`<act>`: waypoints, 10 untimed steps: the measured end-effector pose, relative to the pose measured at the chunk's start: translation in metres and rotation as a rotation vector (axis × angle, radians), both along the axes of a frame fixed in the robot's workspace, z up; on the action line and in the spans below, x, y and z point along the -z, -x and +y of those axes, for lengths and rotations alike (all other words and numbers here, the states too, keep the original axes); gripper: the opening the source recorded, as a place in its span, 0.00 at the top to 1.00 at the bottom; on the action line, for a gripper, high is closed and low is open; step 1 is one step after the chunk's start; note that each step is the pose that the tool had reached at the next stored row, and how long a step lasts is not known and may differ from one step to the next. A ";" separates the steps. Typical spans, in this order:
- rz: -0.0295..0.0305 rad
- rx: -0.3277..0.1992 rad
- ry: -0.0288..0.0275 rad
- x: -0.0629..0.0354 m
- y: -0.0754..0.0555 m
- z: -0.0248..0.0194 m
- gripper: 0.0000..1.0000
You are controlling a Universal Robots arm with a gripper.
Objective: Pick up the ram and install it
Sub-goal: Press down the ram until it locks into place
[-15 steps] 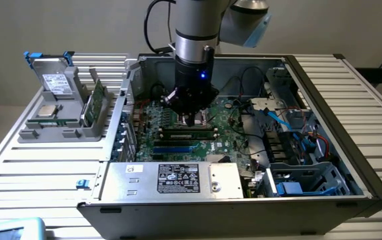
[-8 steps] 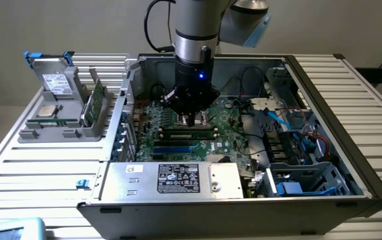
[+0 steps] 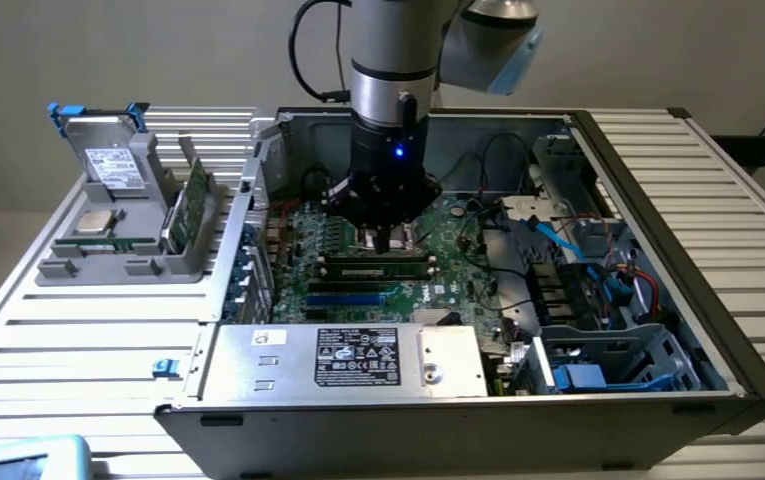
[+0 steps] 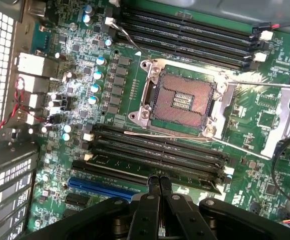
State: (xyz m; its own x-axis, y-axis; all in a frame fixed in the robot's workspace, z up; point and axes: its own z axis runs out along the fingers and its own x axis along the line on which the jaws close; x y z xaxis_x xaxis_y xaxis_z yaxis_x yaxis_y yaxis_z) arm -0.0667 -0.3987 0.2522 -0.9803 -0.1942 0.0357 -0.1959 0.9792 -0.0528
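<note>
My fingers point(image 4: 159, 184) are together, held just above the ram point(image 4: 150, 167) lying in its slot near the socket point(image 4: 182, 97). Step: seating. Judgement: firm, even downward pressure is required until it latches.

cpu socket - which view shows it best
The wrist view: the open, empty CPU socket sits mid-picture with its contact field, metal frame and raised load plate plain to see. In the exterior view the gripper hangs over that part of the motherboard, so the socket is partly hidden.
</note>
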 end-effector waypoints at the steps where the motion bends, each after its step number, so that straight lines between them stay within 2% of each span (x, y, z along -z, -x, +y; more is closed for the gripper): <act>1: -0.0011 0.014 0.0000 0.0000 0.000 0.0000 0.89; 10: -0.0091 0.134 0.0012 0.0000 0.000 0.0000 0.89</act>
